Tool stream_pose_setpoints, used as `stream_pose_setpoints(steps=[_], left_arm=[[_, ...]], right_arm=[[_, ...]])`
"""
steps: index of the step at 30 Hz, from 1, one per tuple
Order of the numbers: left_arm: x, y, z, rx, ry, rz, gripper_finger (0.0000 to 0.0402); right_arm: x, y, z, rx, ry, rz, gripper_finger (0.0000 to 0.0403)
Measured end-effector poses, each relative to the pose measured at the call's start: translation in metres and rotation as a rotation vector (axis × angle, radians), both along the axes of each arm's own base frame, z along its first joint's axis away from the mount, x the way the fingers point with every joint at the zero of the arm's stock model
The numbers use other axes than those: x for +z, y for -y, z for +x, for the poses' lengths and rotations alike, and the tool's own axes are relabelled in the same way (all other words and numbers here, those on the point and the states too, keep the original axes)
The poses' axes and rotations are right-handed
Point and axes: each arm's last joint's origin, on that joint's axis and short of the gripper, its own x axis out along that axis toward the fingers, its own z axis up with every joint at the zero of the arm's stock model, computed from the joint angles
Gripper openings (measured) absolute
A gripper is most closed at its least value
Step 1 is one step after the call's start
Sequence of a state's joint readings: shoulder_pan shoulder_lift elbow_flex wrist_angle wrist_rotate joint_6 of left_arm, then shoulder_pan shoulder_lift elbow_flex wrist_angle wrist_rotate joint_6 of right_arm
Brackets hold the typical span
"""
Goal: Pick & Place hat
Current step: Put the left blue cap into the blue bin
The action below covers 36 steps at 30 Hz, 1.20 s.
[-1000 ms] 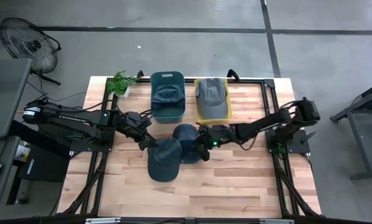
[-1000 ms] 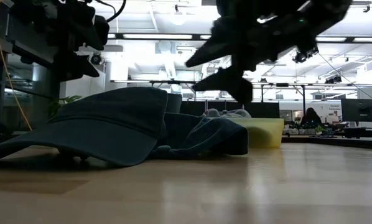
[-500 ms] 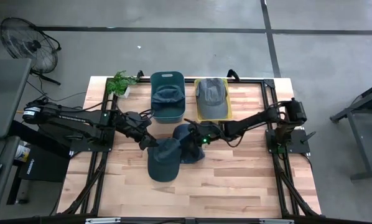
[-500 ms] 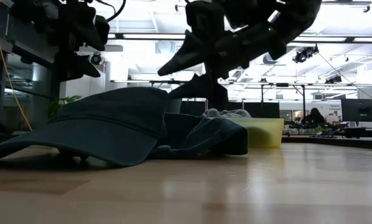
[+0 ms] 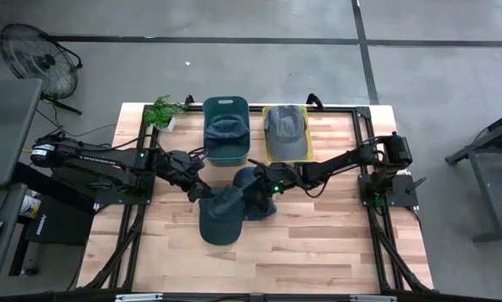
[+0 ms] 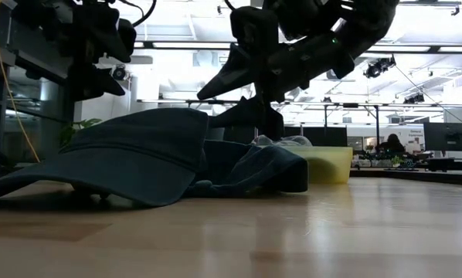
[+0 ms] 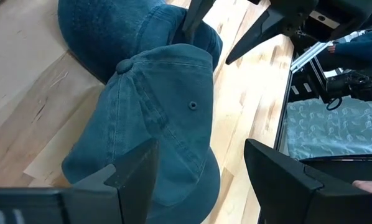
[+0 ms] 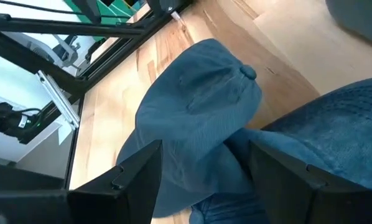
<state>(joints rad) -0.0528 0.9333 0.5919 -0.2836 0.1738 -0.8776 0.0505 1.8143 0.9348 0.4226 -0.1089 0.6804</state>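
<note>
**Two caps left on the table, both grippers poised above them**

At the far left corner of the table [image 5: 318, 252] stands a small potted plant [image 5: 160, 110], clear of the work. Right of it, along the far edge, sit a dark green bin [image 5: 226, 106] and a yellow bin [image 5: 286, 153], each already holding a cap; they look like the drop-off places, so sorting seems partly done.

The left gripper [image 5: 207, 193] hangs near the middle of the table with its fingers spread and nothing between them, just over the far-left edge of the near cap [image 5: 222, 216]. Its wrist view looks at a slant down on that cap's crown, which suggests it is lined up for a grasp there.

The far cap [image 5: 253, 191] lies touching the near cap, partly overlapped by it, just in front of the bins. The right gripper [image 5: 262, 176] hovers over its middle, jaws also wide apart and empty. From the low view its fingers stand above the fabric, not yet in contact. Because the two caps overlap, lifting one could drag the other.
</note>
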Motion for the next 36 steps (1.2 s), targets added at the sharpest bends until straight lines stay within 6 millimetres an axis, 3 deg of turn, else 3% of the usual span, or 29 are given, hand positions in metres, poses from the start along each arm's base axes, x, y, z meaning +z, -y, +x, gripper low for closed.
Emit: stream_pose_setpoints(steps=[7,15,28,36], left_arm=[[0.000,0.000,0.000,0.000,0.000,0.000,0.0234],[0.001,0.000,0.000,-0.002,0.006,-0.001,0.0234],[0.001,0.000,0.000,-0.005,0.009,-0.007,0.0234],[0.005,0.001,0.003,-0.021,0.062,-0.017,0.0234]], right_arm=[[-0.008,0.000,0.004,0.004,-0.014,0.019,0.0228],[-0.011,-0.003,0.031,0.039,0.005,0.032,0.0228],[-0.020,-0.004,0.056,0.134,0.008,0.064,0.0227],[-0.011,0.001,0.066,0.183,0.039,0.089,0.0213]])
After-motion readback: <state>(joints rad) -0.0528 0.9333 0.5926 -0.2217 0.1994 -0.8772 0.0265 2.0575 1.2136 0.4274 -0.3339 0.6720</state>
